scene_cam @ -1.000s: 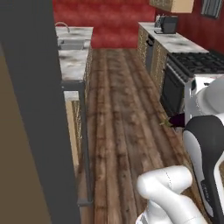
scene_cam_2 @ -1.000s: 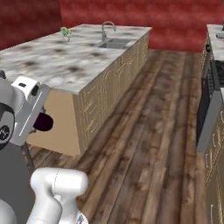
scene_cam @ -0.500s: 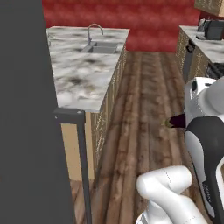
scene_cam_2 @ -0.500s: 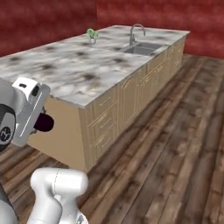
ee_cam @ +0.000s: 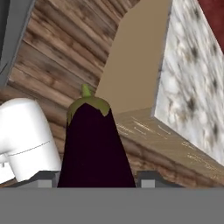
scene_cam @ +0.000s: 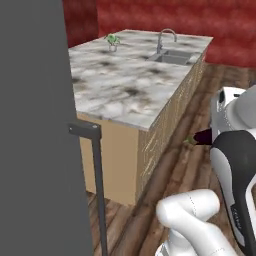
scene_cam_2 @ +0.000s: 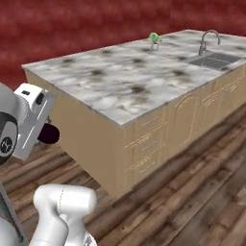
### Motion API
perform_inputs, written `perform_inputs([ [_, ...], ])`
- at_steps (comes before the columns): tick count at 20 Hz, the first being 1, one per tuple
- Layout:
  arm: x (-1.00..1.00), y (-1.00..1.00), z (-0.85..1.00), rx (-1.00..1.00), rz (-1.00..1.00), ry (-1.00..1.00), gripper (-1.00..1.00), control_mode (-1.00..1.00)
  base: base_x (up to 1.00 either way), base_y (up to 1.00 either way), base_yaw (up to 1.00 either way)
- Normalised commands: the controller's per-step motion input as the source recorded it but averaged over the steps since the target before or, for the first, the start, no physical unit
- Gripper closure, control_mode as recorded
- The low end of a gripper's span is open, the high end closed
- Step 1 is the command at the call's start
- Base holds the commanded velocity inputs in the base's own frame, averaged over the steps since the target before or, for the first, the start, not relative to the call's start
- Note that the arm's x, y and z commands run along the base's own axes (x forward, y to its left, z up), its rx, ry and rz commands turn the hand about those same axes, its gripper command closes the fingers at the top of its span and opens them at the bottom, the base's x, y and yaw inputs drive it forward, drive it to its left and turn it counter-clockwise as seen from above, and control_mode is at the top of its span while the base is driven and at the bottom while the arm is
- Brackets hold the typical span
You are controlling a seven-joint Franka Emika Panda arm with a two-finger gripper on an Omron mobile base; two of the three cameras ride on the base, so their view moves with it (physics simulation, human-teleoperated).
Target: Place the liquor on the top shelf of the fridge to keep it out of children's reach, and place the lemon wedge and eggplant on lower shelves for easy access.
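My gripper is shut on the eggplant, a glossy dark purple body with an olive-green cap that points away from the hand. The eggplant pokes out from behind the white arm in the left base view. In the right base view the eggplant shows as a dark end beside the white hand. The fridge stands close at the left as a tall grey door with a dark bar handle. The liquor, the lemon wedge and the top shelf are out of view.
A kitchen island with a marble top stands ahead, its tan end panel near the fridge door. It carries a sink with a faucet and a small green plant. Wooden floor runs along the island, with a red wall behind.
The whole picture has swung as the base turned: the stove side left the views and the island came close. The eggplant stays gripped in the same place.
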Motion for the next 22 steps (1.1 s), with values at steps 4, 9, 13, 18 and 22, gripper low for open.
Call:
perform_inputs([
  [4,0.0,0.0,0.0,0.0,0.0,0.0,1.0,1.0,0.19,-0.26,0.61],
  [9,0.0,0.0,0.0,0.0,0.0,0.0,1.0,1.0,0.37,-0.78,0.47],
  [13,0.0,0.0,0.0,0.0,0.0,0.0,1.0,1.0,0.28,-0.58,0.42],
  [18,0.0,0.0,0.0,0.0,0.0,0.0,1.0,1.0,0.27,-0.09,0.39],
  [22,0.0,0.0,0.0,0.0,0.0,0.0,1.0,1.0,0.56,0.0,0.36],
])
